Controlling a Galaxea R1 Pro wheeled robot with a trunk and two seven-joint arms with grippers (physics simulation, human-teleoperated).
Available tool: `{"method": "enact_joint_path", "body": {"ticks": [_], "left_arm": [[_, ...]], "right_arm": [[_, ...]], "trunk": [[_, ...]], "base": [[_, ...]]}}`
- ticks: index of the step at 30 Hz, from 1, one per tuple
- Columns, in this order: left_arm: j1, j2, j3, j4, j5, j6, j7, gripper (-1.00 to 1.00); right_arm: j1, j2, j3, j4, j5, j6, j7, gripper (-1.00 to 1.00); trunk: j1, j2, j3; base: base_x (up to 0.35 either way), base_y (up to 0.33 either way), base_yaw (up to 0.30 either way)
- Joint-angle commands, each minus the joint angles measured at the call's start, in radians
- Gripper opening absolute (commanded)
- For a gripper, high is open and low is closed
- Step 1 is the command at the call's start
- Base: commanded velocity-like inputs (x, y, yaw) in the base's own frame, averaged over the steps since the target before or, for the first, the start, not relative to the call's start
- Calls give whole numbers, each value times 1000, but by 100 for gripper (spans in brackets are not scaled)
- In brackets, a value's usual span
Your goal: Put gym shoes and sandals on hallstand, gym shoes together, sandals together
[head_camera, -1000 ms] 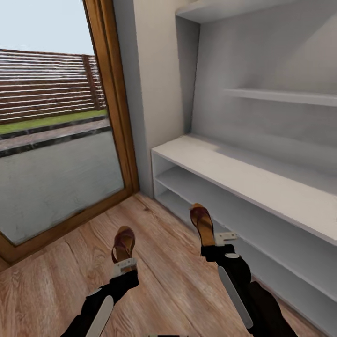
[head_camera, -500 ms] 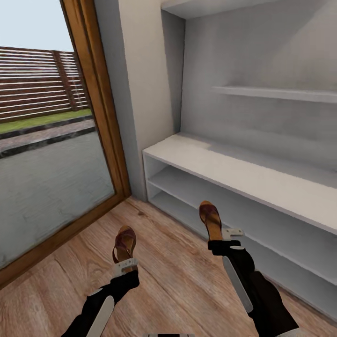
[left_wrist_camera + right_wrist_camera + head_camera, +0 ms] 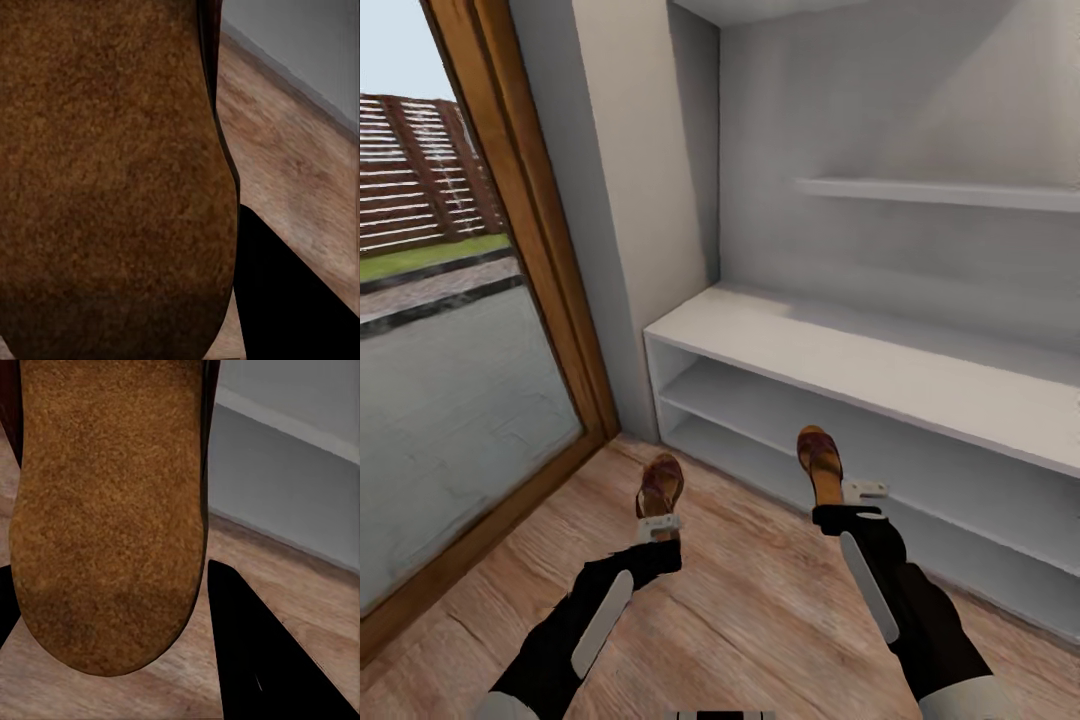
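While clamped, each gripper holds a sandal.

The rack stands against the wall on the right, with a wall shelf above it. A glass door lies to the left, beyond the floor. The left gripper holds one sandal above the floor; the right gripper holds the other sandal just before the rack's lower shelves.
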Motion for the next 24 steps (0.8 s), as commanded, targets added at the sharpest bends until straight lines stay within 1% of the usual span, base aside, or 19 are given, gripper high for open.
{"method": "enact_joint_path", "body": {"ticks": [1,3,4,6,11,14,15,17,19,21,24], "left_arm": [[-42,-7,-34,43,-8,18,-15,-100],[-66,-11,-67,73,-9,28,-28,-100],[-82,-12,-90,90,-9,35,-36,-100],[-98,-13,-116,104,-10,43,-45,-100],[-116,-21,-133,111,-13,54,-43,-100],[-128,-21,-150,83,-36,57,-41,-100],[-129,-21,-161,56,-60,58,-36,-100],[-130,-21,-170,27,-92,60,-27,-100],[-131,-21,-171,17,-103,60,-22,-100],[-124,-14,-170,10,-111,52,-17,-100],[-101,-12,-169,31,-116,15,-14,-100]], "right_arm": [[-1,0,0,1,-2,-1,-3,-100],[-1,1,0,2,-1,-1,-3,-100],[-2,1,1,2,-1,-1,-3,-100],[-2,1,1,2,-1,-1,-3,-100],[-2,1,2,2,0,-1,-3,-100],[-2,1,2,-3,1,-1,-3,-100],[-2,1,2,-5,1,-1,-2,-100],[-2,1,2,-6,1,1,-2,-100],[-2,1,3,-7,1,4,-2,-100],[-2,1,3,-7,0,9,-2,-100],[-4,1,4,-6,-1,11,-2,-100]], "trunk": [[0,0,-1],[0,0,-2],[0,0,-3],[0,0,-5],[0,0,-8],[0,0,-11],[0,0,-11],[0,0,-13],[0,0,-14],[0,0,-16],[0,0,-18]], "base": [[90,284,-275],[69,220,-275],[39,125,-275],[21,66,-275],[8,24,-275],[2,6,-275],[1,3,-275],[1,2,-275],[0,1,-275],[0,0,-275],[0,0,-275]]}}
